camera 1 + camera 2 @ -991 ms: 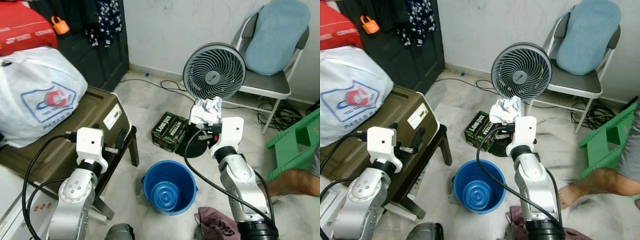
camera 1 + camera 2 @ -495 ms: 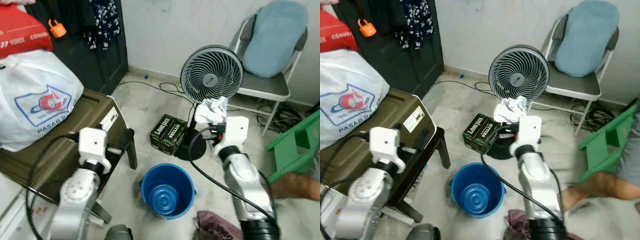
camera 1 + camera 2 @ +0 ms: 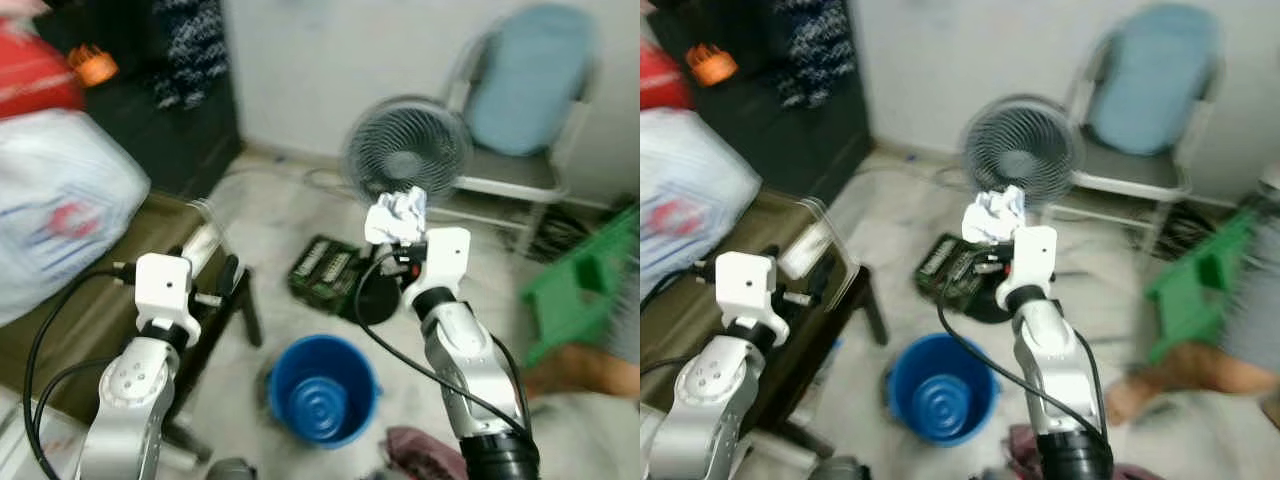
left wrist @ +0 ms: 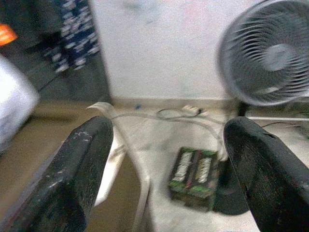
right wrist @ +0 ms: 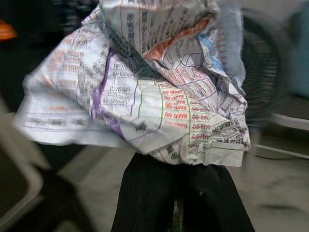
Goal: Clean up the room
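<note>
Right gripper [image 3: 398, 232] clamped on crumpled printed paper [image 5: 145, 87], held high in front of the fan [image 3: 405, 150]. Blue bucket [image 3: 322, 390] is on the floor, below and toward the robot's left. Likely step: bin it. Bring the wad over the bucket rim, lower, then release. Left gripper [image 4: 169, 159] spread wide, nothing in it.

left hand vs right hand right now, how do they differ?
The left hand is open, fingers wide apart with nothing between them; the right hand is shut on a crumpled printed paper. The left hand hovers beside the olive case, the right hand is raised in front of the fan. Both have black fingers on silver arms.
</note>
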Robot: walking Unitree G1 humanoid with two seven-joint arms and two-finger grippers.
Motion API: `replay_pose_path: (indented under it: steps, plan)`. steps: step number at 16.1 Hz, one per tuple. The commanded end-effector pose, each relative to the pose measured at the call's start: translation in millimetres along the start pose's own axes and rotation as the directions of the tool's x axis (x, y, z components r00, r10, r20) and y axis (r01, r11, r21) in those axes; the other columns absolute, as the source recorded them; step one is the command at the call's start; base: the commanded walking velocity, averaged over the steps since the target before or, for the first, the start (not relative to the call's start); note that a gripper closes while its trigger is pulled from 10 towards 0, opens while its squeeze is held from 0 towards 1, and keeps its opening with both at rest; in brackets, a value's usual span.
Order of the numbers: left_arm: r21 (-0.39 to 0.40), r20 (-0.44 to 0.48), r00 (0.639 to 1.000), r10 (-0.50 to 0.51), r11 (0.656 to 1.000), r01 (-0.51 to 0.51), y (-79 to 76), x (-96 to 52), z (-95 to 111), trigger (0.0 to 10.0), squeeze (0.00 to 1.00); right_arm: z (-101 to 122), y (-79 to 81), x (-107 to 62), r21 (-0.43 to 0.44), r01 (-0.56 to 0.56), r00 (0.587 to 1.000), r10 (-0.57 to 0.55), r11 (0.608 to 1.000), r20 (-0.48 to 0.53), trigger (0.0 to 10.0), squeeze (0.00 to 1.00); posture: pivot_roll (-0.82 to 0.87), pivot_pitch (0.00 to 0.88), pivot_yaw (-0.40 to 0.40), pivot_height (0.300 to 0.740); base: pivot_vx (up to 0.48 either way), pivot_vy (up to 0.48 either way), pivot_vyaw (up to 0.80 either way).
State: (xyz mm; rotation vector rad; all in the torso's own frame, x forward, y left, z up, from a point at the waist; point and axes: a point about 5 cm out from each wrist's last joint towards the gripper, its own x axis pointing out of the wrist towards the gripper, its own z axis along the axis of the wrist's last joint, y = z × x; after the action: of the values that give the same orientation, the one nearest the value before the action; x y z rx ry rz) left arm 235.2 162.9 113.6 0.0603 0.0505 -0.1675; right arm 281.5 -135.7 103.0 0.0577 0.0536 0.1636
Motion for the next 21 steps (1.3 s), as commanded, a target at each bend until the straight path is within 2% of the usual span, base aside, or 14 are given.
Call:
replay_pose_path:
  steps: [1, 3, 6, 8, 10, 11, 13, 16, 18, 21]
  plan:
    - [0.004, -0.003, 1.000, -0.009, 1.000, 0.009, -4.0, -0.4, 0.8, 10.0, 0.00, 0.8, -6.9, 0.0, -0.002, 0.024, 1.000, -0.024, 1.000, 0.000, 10.0, 0.00, 0.05, 0.047, -0.033, 0.740, 0.000, 0.000, 0.00]
    - [0.009, 0.012, 1.000, 0.007, 1.000, -0.007, -2.0, -1.3, 3.3, 10.0, 0.00, 0.0, -4.9, 2.7, 0.013, 0.027, 1.000, -0.027, 1.000, -0.007, 10.0, 0.00, 0.07, 0.051, -0.038, 0.740, 0.000, 0.000, 0.00]
    - [0.178, 0.043, 0.995, -0.088, 0.981, 0.080, -5.1, -5.4, 11.9, 10.0, 0.00, -10.1, -8.7, 8.3, 0.028, 0.102, 0.992, -0.100, 0.994, -0.075, 10.0, 0.00, 0.10, 0.063, -0.043, 0.740, 0.000, 0.000, 0.00]
    - [0.315, 0.013, 0.983, -0.185, 0.933, 0.172, -9.2, -12.4, 13.8, 10.0, 0.00, -23.4, -12.6, 13.7, 0.026, 0.163, 0.975, -0.157, 0.986, -0.155, 10.0, 0.00, 0.13, 0.075, -0.040, 0.740, 0.000, 0.000, 0.00]
    - [0.338, -0.011, 0.972, -0.235, 0.914, 0.225, -10.6, -19.6, 11.9, 10.0, 0.00, -32.5, -13.4, 16.3, 0.005, 0.200, 0.958, -0.194, 0.980, -0.212, 10.0, 0.00, 0.16, 0.094, -0.026, 0.740, 0.000, 0.000, 0.00]
    - [0.397, -0.048, 0.949, -0.312, 0.866, 0.305, -12.2, -32.8, 10.5, 10.0, 0.00, -48.4, -16.6, 20.7, -0.012, 0.252, 0.921, -0.244, 0.968, -0.303, 10.0, 0.00, 0.19, 0.118, -0.008, 0.740, 0.000, 0.000, 0.00]
    - [0.409, -0.070, 0.937, -0.343, 0.847, 0.340, -8.7, -45.3, 12.7, 10.0, 0.00, -61.7, -17.6, 24.2, -0.015, 0.284, 0.894, -0.270, 0.959, -0.357, 10.0, 0.00, 0.21, 0.141, 0.012, 0.740, 0.000, 0.000, 0.00]
    - [0.439, -0.074, 0.929, -0.363, 0.824, 0.358, -3.0, -56.0, 18.4, 10.0, 0.00, -63.9, -14.1, 29.2, 0.002, 0.279, 0.893, -0.259, 0.960, -0.367, 10.0, 0.00, 0.24, 0.169, 0.035, 0.740, 0.000, 0.000, 0.00]
    - [0.448, -0.111, 0.912, -0.396, 0.799, 0.401, 1.0, -67.2, 24.3, 10.0, 0.00, -67.4, -1.3, 38.3, 0.049, 0.243, 0.896, -0.205, 0.969, -0.395, 10.0, 0.00, 0.29, 0.199, 0.068, 0.740, 0.000, 0.000, 0.00]
    - [0.451, -0.144, 0.906, -0.399, 0.788, 0.419, 6.7, -77.6, 30.6, 10.0, 0.00, -81.4, 16.6, 41.6, 0.090, 0.222, 0.869, -0.156, 0.971, -0.470, 10.0, 0.00, 0.33, 0.217, 0.096, 0.740, 0.000, 0.000, 0.00]
